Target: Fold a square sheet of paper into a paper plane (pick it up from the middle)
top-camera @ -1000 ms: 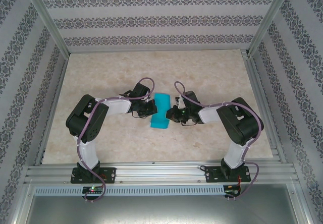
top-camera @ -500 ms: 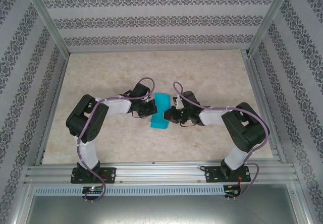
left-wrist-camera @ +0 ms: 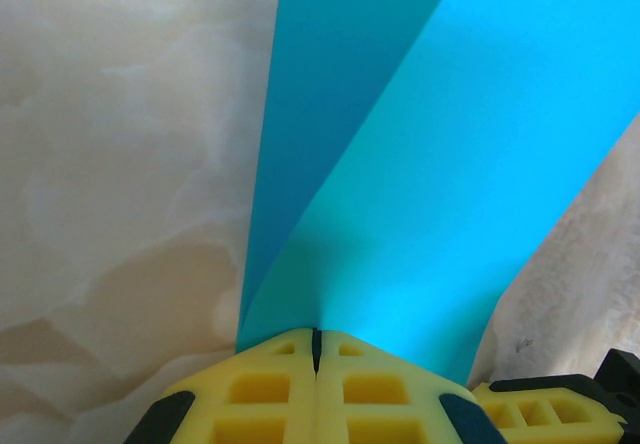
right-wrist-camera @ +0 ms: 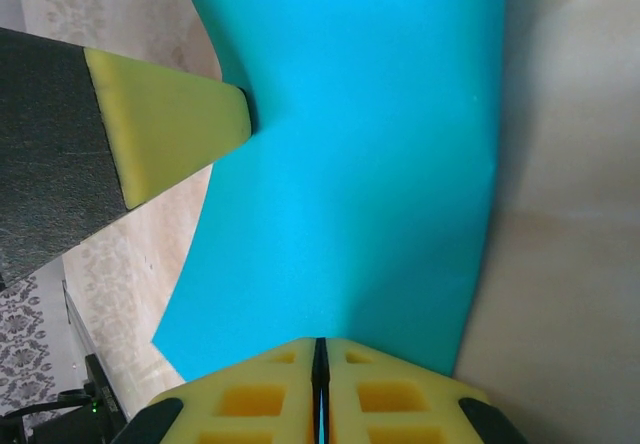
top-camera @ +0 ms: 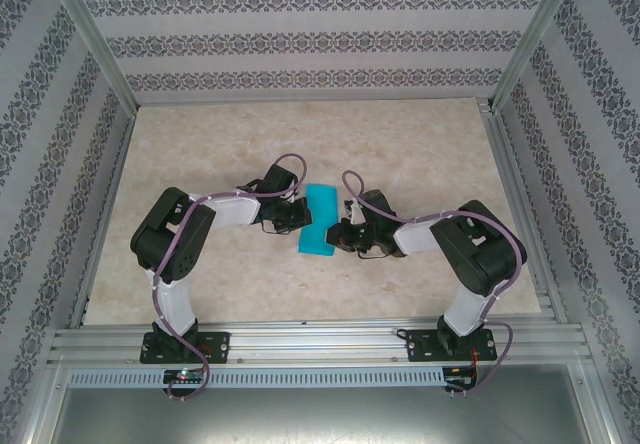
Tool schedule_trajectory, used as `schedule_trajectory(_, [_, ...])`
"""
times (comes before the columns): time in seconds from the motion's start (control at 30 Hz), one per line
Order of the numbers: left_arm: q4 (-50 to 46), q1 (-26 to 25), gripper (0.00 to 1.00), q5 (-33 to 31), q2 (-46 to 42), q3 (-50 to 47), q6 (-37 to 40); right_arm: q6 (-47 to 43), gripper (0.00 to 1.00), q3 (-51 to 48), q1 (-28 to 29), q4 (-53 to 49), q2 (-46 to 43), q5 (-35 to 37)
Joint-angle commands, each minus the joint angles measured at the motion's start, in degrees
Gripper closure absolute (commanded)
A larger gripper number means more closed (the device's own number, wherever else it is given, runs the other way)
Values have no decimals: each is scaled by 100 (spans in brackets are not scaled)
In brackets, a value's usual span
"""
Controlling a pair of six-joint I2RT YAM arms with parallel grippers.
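The square sheet of paper (top-camera: pixel 320 220) is between both tools, teal-blue, a narrow strip seen from above. The left tool (top-camera: pixel 299 216) has its yellow pads pressed together on the sheet's left edge. In its wrist view the paper fans away from the pad tips in two panels, a darker one to the left and a brighter one to the right, meeting at a crease. The right tool (top-camera: pixel 339 236) is at the opposite edge, pads slightly apart, the sheet curving away ahead of it. The beige marbled bench (top-camera: pixel 420 154) spreads beneath; whether the paper touches it, I cannot tell.
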Motion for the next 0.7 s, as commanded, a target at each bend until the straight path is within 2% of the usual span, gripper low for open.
schedule_trajectory(0.0, [-704, -103, 100, -286, 368, -145, 141, -9, 89, -89, 57, -405, -326, 233])
schedule_trajectory(0.13, [-696, -104, 100, -284, 371, -136, 139, -101, 89, -47, 175, -626, -592, 290])
schedule_trajectory(0.5, [-703, -107, 100, -260, 381, -110, 138, -40, 89, -380, 292, -516, -232, 399])
schedule_trajectory(0.67, [-711, -108, 100, -260, 395, -105, 147, -21, 89, -335, 292, -620, -463, 390])
